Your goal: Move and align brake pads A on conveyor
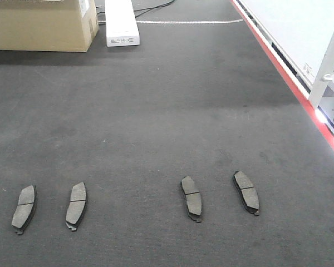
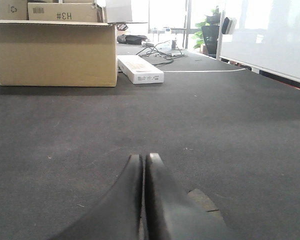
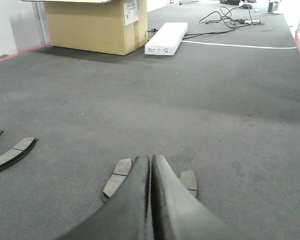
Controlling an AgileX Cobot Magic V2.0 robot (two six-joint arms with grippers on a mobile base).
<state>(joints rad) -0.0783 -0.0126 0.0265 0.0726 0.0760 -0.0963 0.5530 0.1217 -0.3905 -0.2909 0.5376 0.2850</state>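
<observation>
On grey conveyor (image 1: 167, 111) — four grooved brake pads (image 1: 191, 197); both arms' fingers (image 2: 144, 162) pressed together, empty.

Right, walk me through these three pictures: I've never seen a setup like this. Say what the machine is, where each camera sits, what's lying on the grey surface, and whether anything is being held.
This is a two-armed robot. One picture looks down from its front: four brake pads lie in a rough row on the conveyor, with a gap between the two pairs.

The other two come from cameras on the wrists. The dark shape at the bottom of each is that arm's pincer: left pincer, right pincer. Both are closed and hold nothing.

At the far end sit a cardboard box and a white box.
</observation>
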